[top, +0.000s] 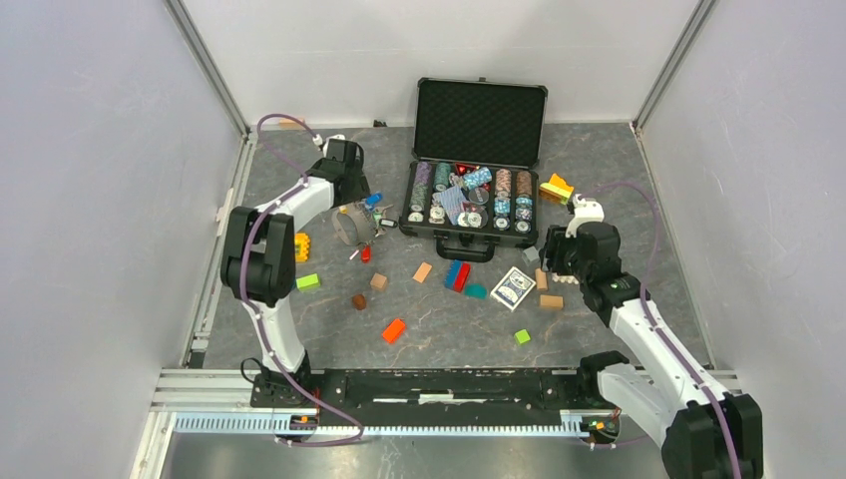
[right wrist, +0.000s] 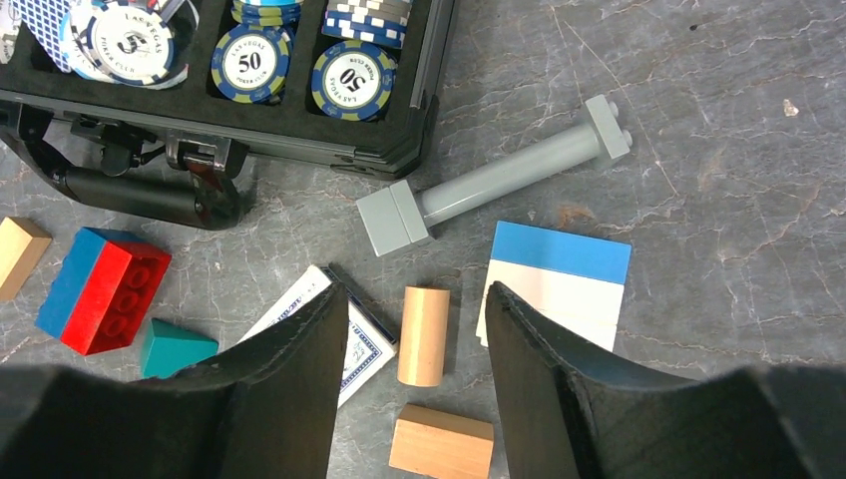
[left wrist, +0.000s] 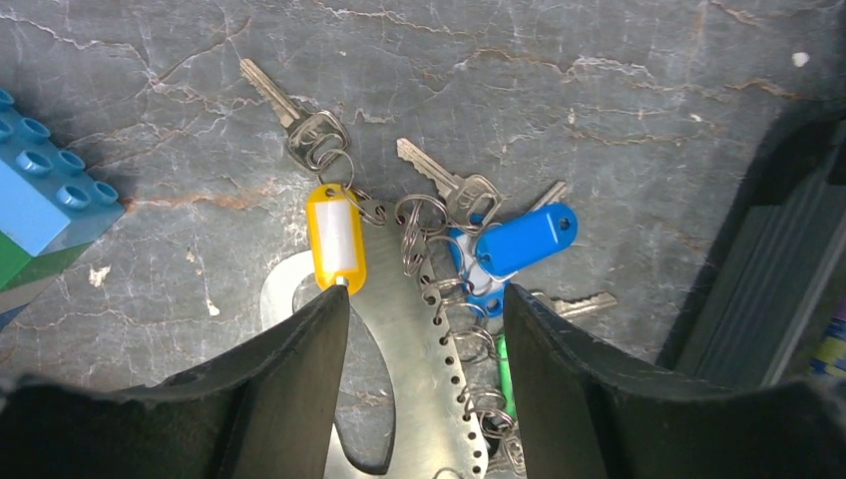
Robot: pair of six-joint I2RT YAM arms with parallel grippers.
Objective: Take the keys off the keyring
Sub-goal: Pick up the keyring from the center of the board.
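The left gripper (left wrist: 427, 299) hangs over the keys (left wrist: 439, 180) in the middle of the left wrist view. Its jaws are spread to either side of a flat metal plate (left wrist: 399, 324) and the chained loops of the keyring (left wrist: 419, 215), pinching nothing. The likely trouble is that the jaws catch the plate or a loose loop instead of one key, so the yellow tag (left wrist: 335, 238), blue tag (left wrist: 526, 239) and the rest drag across the desk (left wrist: 599, 100) together. The right gripper (right wrist: 417, 294), also spread and empty, sits over wooden blocks (right wrist: 424, 334) well apart, so nothing braces the ring.
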